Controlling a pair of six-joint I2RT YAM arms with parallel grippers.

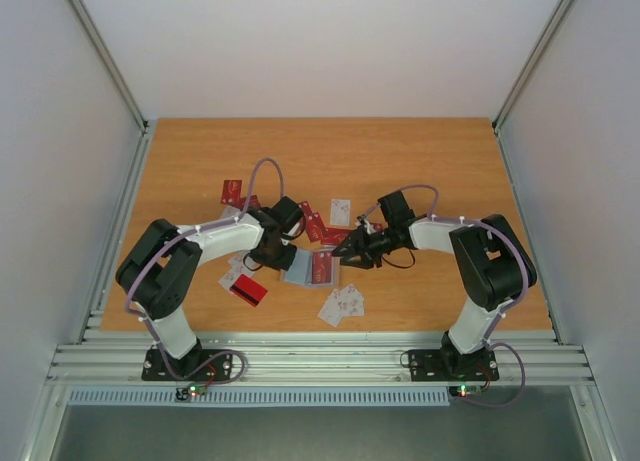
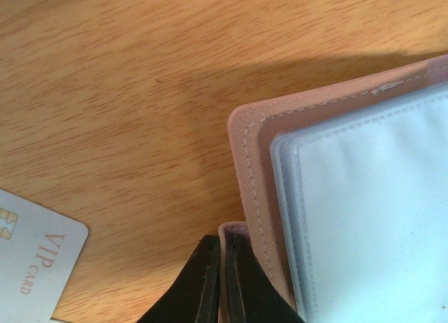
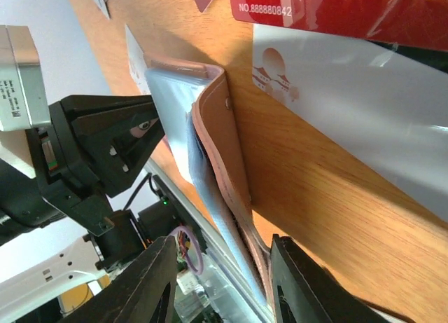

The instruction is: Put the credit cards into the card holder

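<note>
Both your grippers meet at the open card holder [image 1: 300,271], with credit cards [image 1: 341,303] scattered round it.
Top view: the holder lies mid-way across the table [image 1: 450,171], a red card [image 1: 322,268] on its right half. Left wrist view: your left gripper [image 2: 222,242] is pinched closed on the holder's tan corner flap. Right wrist view: your right gripper [image 3: 222,244] stands part open, the holder's edge between its fingers.

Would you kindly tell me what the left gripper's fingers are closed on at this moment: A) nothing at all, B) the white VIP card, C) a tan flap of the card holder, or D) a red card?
C: in the left wrist view the left gripper pinches a tan flap of the card holder, while the white VIP card lies apart on the table.
</note>
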